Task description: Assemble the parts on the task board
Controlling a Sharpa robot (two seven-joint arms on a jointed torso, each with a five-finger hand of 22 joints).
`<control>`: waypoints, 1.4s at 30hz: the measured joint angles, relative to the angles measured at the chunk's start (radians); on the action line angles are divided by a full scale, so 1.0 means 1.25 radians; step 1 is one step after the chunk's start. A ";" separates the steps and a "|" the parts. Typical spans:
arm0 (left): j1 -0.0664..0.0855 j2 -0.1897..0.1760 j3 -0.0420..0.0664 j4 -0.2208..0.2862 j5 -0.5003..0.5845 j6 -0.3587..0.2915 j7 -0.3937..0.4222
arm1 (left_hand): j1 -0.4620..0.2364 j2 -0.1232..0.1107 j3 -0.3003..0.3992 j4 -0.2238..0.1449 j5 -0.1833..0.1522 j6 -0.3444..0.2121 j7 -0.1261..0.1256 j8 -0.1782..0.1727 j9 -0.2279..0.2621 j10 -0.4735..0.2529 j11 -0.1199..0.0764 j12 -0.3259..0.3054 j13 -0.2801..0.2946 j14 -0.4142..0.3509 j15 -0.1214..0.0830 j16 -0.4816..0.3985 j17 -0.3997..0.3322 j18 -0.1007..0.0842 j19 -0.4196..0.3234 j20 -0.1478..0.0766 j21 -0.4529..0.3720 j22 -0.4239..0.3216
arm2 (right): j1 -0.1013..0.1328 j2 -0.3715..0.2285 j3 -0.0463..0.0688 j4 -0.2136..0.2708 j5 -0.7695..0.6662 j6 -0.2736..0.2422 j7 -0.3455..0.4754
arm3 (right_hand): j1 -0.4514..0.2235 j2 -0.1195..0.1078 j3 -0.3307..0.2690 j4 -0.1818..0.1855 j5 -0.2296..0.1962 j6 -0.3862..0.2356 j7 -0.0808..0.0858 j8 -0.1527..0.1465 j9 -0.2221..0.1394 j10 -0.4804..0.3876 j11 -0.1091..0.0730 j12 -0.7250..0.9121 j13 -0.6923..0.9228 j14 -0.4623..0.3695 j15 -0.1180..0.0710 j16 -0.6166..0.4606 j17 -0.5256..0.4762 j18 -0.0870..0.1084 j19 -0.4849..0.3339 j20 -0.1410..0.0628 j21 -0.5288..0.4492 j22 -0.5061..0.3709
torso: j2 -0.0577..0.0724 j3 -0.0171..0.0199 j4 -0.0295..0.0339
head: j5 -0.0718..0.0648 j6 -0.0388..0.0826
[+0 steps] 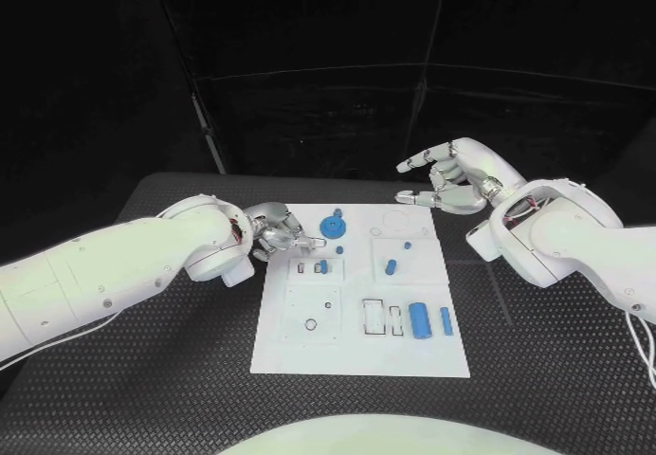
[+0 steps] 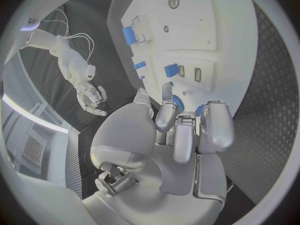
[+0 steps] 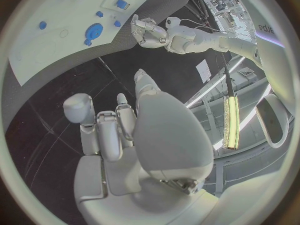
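The white task board [image 1: 358,343] lies in the middle of the black table. On it near the far edge sits a round blue gear-like part [image 1: 335,226]. Two small blue blocks [image 1: 312,268] stand at the left, a blue peg [image 1: 390,265] near the middle, and two blue cylinders [image 1: 432,320] at the right. My left hand [image 1: 281,232] hovers at the board's far left corner, just left of the gear. Its fingers [image 2: 178,120] are half curled with nothing in them, and the gear [image 2: 178,103] shows past their tips. My right hand [image 1: 445,180] hangs beyond the board's far right corner, fingers apart and empty.
A round hole [image 1: 312,325] and a smaller round hole are in the board's near left. Empty rectangular slots [image 1: 373,316] sit beside the cylinders. Bare black table [image 1: 547,360] surrounds the board on all sides.
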 measured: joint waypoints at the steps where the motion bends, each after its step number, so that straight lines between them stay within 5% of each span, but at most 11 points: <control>1: 0.002 0.007 -0.001 -0.003 -0.023 0.008 -0.017 | -0.001 0.001 -0.002 -0.002 -0.004 0.000 0.000 0.005 0.005 0.002 -0.002 0.005 0.007 0.000 0.000 0.000 0.000 0.000 0.004 0.001 0.005 0.008 | 0.000 0.000 0.000 -0.001 0.002 0.001 -0.002 | 0.000 0.000 -0.004 0.000 0.003 0.000 0.000 0.003 0.000 0.000 0.000 0.000 0.000 0.000 0.000 0.000 0.000 0.004 0.000 0.000 0.000 0.000 | -0.001 0.0005 0.0001 | 0.001 -0.001; 6: 0.012 0.034 -0.011 -0.021 -0.087 0.035 -0.061 | -0.023 0.002 -0.015 0.001 -0.053 -0.006 -0.003 0.021 0.028 0.014 -0.008 0.021 0.024 0.003 -0.003 0.000 0.000 0.000 0.007 -0.002 0.011 0.026 | 0.001 0.004 0.001 -0.006 0.007 0.006 -0.010 | -0.011 0.000 -0.012 0.003 0.012 0.000 0.000 0.004 0.000 0.000 0.000 0.000 0.000 0.000 0.000 0.000 0.001 0.004 0.000 0.000 -0.003 -0.002 | -0.004 0.0027 0.0007 | 0.002 -0.004; 22: 0.039 0.104 -0.037 -0.078 -0.145 0.086 -0.104 | -0.022 0.005 -0.023 -0.001 -0.053 -0.031 0.003 0.021 0.045 0.006 0.000 0.005 0.006 0.000 -0.006 0.000 0.000 0.000 0.007 -0.002 0.011 0.026 | 0.001 0.024 0.001 -0.031 0.009 0.021 -0.033 | -0.015 0.004 -0.019 0.006 0.018 0.000 0.000 0.007 0.000 0.000 0.000 0.000 -0.002 0.000 0.000 -0.003 0.000 0.004 -0.003 -0.003 -0.008 -0.011 | -0.003 0.0019 0.0006 | 0.001 -0.006; 42: 0.048 0.149 -0.041 -0.116 -0.159 0.146 -0.116 | -0.011 0.012 -0.021 -0.003 -0.053 -0.037 0.003 0.021 0.050 0.000 -0.001 0.005 0.002 0.000 -0.005 0.000 0.000 0.000 0.007 -0.002 0.011 0.027 | 0.002 0.041 0.001 -0.052 0.010 0.031 -0.044 | -0.021 0.003 -0.022 0.009 0.018 0.000 0.000 0.007 0.000 0.000 0.000 0.000 -0.002 0.000 0.000 -0.007 0.000 0.004 -0.003 -0.003 -0.012 -0.016 | -0.002 0.0016 0.0007 | -0.004 -0.013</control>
